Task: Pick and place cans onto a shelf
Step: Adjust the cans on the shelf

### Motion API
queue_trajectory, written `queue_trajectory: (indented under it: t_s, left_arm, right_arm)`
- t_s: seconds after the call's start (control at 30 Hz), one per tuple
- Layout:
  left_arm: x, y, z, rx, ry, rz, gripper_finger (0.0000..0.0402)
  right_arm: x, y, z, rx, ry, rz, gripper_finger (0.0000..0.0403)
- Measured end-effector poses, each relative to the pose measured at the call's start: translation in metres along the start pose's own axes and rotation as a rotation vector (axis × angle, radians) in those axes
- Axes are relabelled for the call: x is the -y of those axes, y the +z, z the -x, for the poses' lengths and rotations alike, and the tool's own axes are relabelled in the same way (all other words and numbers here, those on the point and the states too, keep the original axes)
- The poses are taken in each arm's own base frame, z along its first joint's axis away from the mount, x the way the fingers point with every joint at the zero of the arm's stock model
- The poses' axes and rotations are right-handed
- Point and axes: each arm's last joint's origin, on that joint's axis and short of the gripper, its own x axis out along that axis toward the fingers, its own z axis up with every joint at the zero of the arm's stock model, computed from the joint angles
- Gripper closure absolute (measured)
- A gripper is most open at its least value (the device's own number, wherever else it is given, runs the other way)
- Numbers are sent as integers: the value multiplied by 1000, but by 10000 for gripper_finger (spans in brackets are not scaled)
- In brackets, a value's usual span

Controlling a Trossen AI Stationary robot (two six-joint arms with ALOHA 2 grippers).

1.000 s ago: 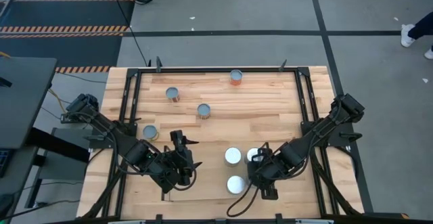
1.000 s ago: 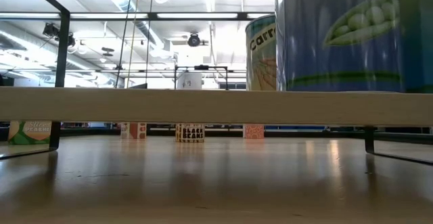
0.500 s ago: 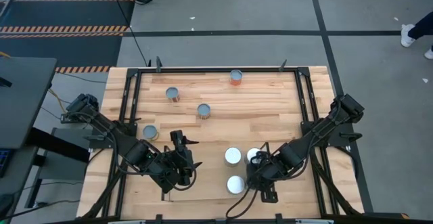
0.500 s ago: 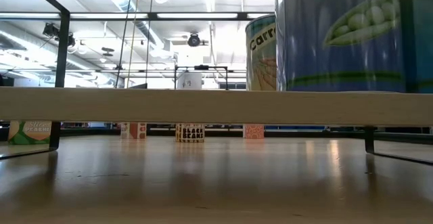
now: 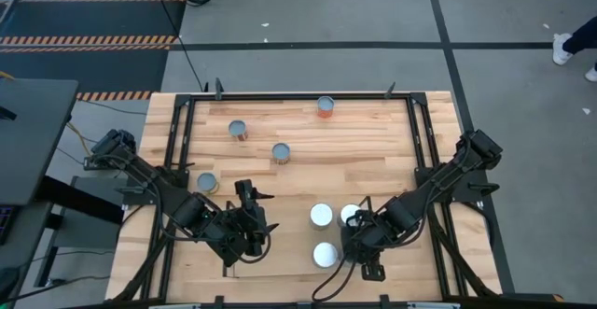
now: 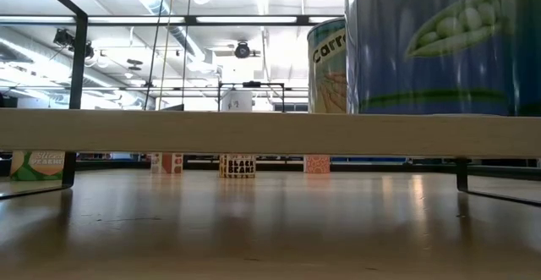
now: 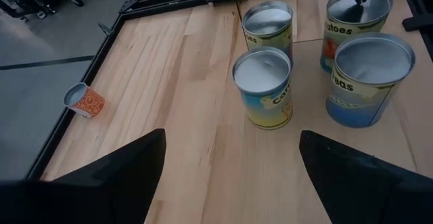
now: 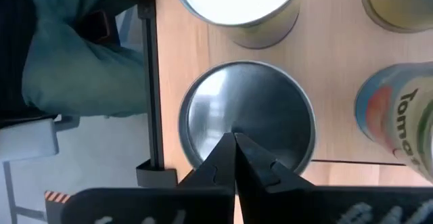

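The shelf (image 6: 169, 132) is at the near side of the table, and the low view shows its wood board with a peas can (image 6: 431, 43) and a carrots can (image 6: 325, 64) standing on top. From above, three white-topped cans show there (image 5: 321, 216) (image 5: 350, 214) (image 5: 325, 254), and the left wrist view shows four cans standing close together, so about half the job looks done (I cannot tell if all four stand fully on the board). The right gripper (image 8: 235, 143) is right over this group. Its two fingers are pressed tight together and hold nothing. Their tips point down at the flat top of a grey can (image 8: 247, 126); I cannot tell if they touch it. The left gripper (image 5: 252, 230) is over the left end of the shelf, on the left half of the table. Its fingers are spread wide with nothing between them, and it faces the group of cans. Farther back, four cans are out on the bare table, well apart from the shelf: one near the left rail (image 5: 206, 182), one near the middle (image 5: 281, 152), one behind that (image 5: 239, 130), and an orange can (image 5: 325, 106) at the far edge. Those four are what is left to pick up and carry over, so I think the task is about halfway.
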Motion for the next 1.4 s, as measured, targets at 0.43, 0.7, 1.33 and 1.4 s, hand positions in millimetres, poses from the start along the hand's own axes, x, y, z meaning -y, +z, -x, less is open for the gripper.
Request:
queue_trajectory:
  t_s: [0.43,0.7,1.33,1.4]
  left_arm:
    - [0,0,0,3,-1,1,56]
    - [0,0,0,2,-1,0,56]
    - [0,0,0,2,-1,2,56]
    - [0,0,0,2,-2,2,56]
  right_arm:
    - [3,10,-8,-2,47,31,398]
    - [4,9,-8,-15,43,23,398]
    - [3,9,-1,-32,7,28,398]
    - [-1,14,8,5,-1,51,398]
